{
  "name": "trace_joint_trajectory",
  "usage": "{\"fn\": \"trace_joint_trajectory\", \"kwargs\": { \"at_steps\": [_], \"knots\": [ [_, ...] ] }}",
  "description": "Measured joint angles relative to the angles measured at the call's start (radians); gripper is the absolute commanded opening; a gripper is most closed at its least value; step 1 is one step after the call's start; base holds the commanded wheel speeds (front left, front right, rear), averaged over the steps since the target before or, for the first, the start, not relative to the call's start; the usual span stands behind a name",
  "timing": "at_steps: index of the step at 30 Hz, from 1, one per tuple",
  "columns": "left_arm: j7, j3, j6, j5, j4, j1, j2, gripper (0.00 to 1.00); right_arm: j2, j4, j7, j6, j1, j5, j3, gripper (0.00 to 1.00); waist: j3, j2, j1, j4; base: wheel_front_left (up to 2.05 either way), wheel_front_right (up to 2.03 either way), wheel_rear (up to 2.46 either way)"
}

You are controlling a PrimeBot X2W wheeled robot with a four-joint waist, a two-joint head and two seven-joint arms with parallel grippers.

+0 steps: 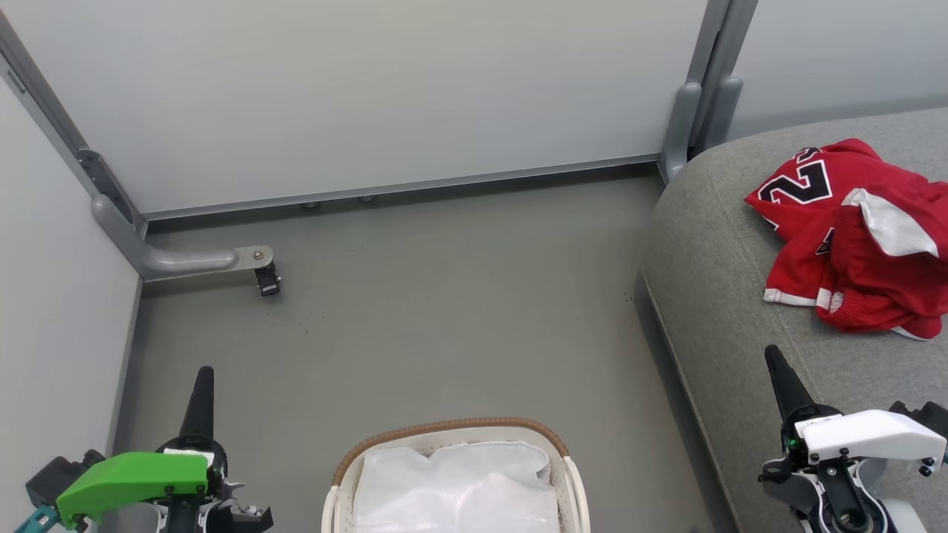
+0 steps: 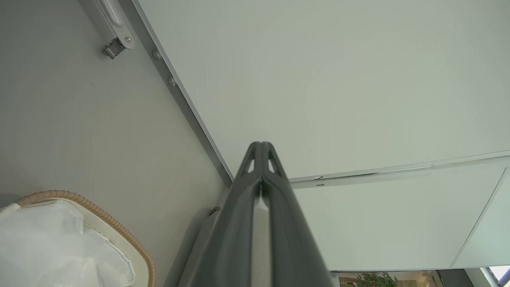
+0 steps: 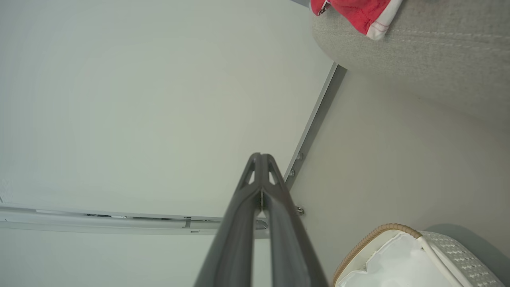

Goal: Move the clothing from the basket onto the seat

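The clothing (image 1: pixel 852 229), red with white trim and black numerals, lies crumpled on the grey seat (image 1: pixel 718 244) at the right. A red and white corner of the clothing (image 3: pixel 360 14) shows on the seat (image 3: pixel 430 52) in the right wrist view. The basket (image 1: pixel 452 430), white with a brown woven rim, stands at the bottom centre with a white liner inside. My left gripper (image 1: pixel 204 374) is shut at the lower left, left of the basket. My right gripper (image 1: pixel 772 354) is shut at the lower right, over the seat's front. In the wrist views the left gripper (image 2: pixel 261 144) and right gripper (image 3: pixel 261 156) are shut on nothing.
Pale partition panels (image 1: pixel 355 89) wall in the grey floor (image 1: pixel 444 311) behind and at the left. A metal foot with a small black caster (image 1: pixel 266 280) juts out from the left corner. The basket rim (image 2: pixel 119 227) and the basket (image 3: pixel 398 231) sit low in the wrist views.
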Motion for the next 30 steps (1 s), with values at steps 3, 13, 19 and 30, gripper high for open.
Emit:
{"fn": "trace_joint_trajectory", "kwargs": {
  "at_steps": [3,13,19,30],
  "knots": [
    [0.006,0.002,0.000,-0.022,-0.001,-0.002,0.000,0.00,0.000,0.000,0.006,0.000,-0.001,0.022,-0.003,0.00,-0.001,0.0000,0.0000,0.000,0.00,0.00,0.00],
    [0.027,0.008,0.000,-0.094,-0.004,-0.011,0.000,0.00,0.000,-0.002,0.028,0.000,-0.002,0.099,-0.012,0.00,-0.003,0.0000,0.0000,-0.001,0.00,0.00,0.00],
    [0.040,0.012,-0.003,-0.138,-0.007,-0.015,0.000,0.00,0.000,-0.002,0.039,0.000,-0.003,0.143,-0.017,0.00,-0.004,0.0000,0.0000,-0.002,0.00,0.00,0.00],
    [0.059,0.020,-0.004,-0.213,-0.012,-0.025,0.001,0.00,-0.001,-0.003,0.062,0.000,-0.009,0.223,-0.027,0.00,-0.007,0.0000,0.0000,-0.003,0.00,0.00,0.00]
  ]
}}
